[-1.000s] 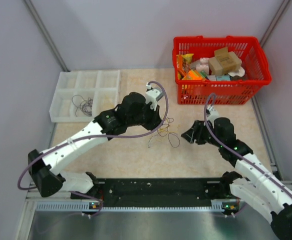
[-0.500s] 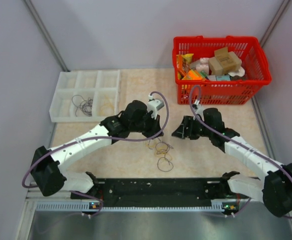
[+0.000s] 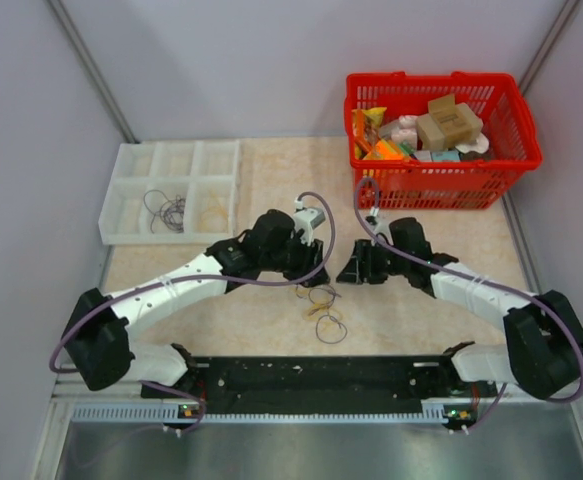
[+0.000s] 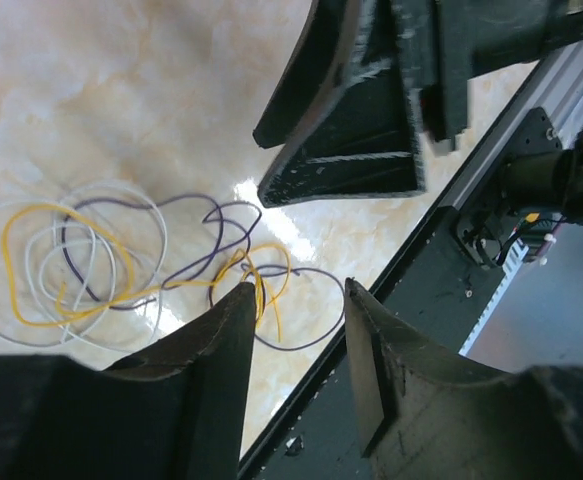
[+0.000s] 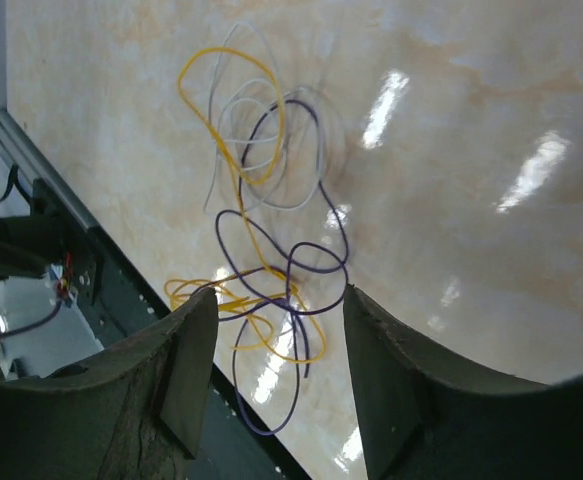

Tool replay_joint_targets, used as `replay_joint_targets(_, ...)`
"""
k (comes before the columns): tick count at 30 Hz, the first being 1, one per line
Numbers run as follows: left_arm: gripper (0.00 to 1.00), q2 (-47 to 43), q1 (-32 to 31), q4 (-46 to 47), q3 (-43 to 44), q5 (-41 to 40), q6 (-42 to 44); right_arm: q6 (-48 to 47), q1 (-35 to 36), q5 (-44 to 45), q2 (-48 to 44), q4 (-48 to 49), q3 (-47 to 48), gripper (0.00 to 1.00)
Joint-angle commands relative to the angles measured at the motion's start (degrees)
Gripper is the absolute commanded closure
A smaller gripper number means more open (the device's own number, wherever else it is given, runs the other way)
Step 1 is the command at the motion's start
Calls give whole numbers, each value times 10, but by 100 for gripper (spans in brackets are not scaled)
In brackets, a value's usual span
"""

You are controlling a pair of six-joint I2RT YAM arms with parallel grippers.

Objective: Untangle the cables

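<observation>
Tangled cables (image 3: pixel 321 305) are being hovered over by two grippers.
The left gripper (image 4: pixel 296 300) and right gripper (image 5: pixel 279 305) are both being held spread apart; the cables are being left lying on the table (image 3: pixel 271 180), below and between them.

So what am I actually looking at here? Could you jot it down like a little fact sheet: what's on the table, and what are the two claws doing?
Table: beige, marbled top
Cables: yellow, purple and whitish, tangled together, lying between the two arms
Left gripper: open, nothing between its fingers, close over the tangle
Right gripper: open, nothing between its fingers, close over the tangle
Tray: white, compartments, far left; a few loose wires inside
Basket: red, far right, full of boxes and packets
</observation>
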Motion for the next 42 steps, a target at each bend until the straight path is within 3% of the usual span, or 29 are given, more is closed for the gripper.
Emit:
replay_joint_targets(1, 54, -15, 2, 94, -89, 37, -47, -51, 46, -24, -5, 53, -6, 47)
replay_joint_targets(5, 56, -6, 1, 167, -155, 53, -32, -48, 49, -16, 0, 134, -52, 48)
replay_joint_targets(10, 59, 32, -4, 223, -164, 82, -30, -47, 49, -49, 46, 195, -61, 56)
replay_joint_targets(14, 63, 54, -8, 226, -160, 75, -27, -49, 54, -57, 62, 212, -62, 61)
replay_joint_targets(19, 82, 74, -9, 189, -143, 45, -23, -54, 63, -47, 66, 206, -60, 61)
replay_joint_targets(21, 88, 68, -9, 188, -146, 38, -22, -59, 66, -41, 70, 198, -53, 67)
replay_joint_targets(29, 100, 41, -9, 164, -138, 38, -20, -62, 84, -29, 99, 200, -37, 72)
replay_joint_targets(31, 100, 31, -10, 159, -132, 40, -22, -59, 89, -28, 108, 204, -29, 79)
replay_joint_targets(32, 100, 25, -10, 153, -127, 36, -21, -57, 90, -27, 111, 203, -24, 87)
replay_joint_targets(33, 100, 13, -10, 142, -122, 27, -19, -57, 90, -8, 107, 191, -21, 97)
replay_joint_targets(34, 100, -1, -10, 128, -116, 13, -15, -52, 90, 22, 97, 177, -19, 100)
replay_joint_targets(38, 100, -79, -9, 40, -87, -79, 10, -16, 76, 173, 17, 81, -8, 100)
replay_joint_targets(42, 100, -201, -9, -23, -67, -238, 13, 16, 25, 274, -76, -19, 10, 100)
